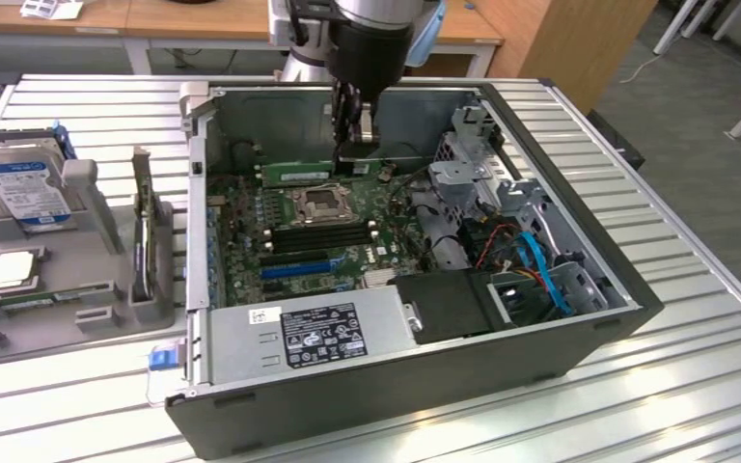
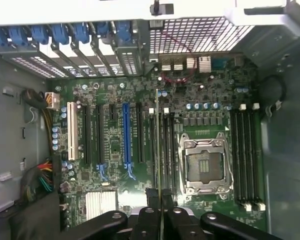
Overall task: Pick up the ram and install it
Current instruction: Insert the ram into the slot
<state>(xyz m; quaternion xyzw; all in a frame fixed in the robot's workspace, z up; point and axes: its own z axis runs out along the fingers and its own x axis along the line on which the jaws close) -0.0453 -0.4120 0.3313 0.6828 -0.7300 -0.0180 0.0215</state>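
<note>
**Exterior view: ram held over the slots, install step in hand**

Tabletop (image 1: 699, 318) carries the open case (image 1: 384, 405) at centre, with a parts tray (image 1: 36, 333) at 9 o'clock of it in the exterior view. On the case floor lies the motherboard (image 1: 235, 227), with the socket (image 1: 319, 203) near its middle. The hand (image 1: 355, 156) reaches down into the case at 12 o'clock of the socket, clamped on the ram (image 1: 290, 175). The ram runs level from the fingers toward 9 o'clock.

Wrist view has the hand (image 2: 160, 197) pinching the ram (image 2: 158, 145), seen edge-on as a thin line. That line lies along the slots (image 2: 166, 150) just beside the socket (image 2: 206, 165).

The pick-up looks done and the install is the step in hand. Whether the ram's lower edge already touches a slot I cannot tell.

Seating it would call for keeping the stick parallel to one slot and centred over it, then pressing straight down. The grip appears to sit toward one end, so the far end could tip or ride high, and the push would need to stay even.
</note>
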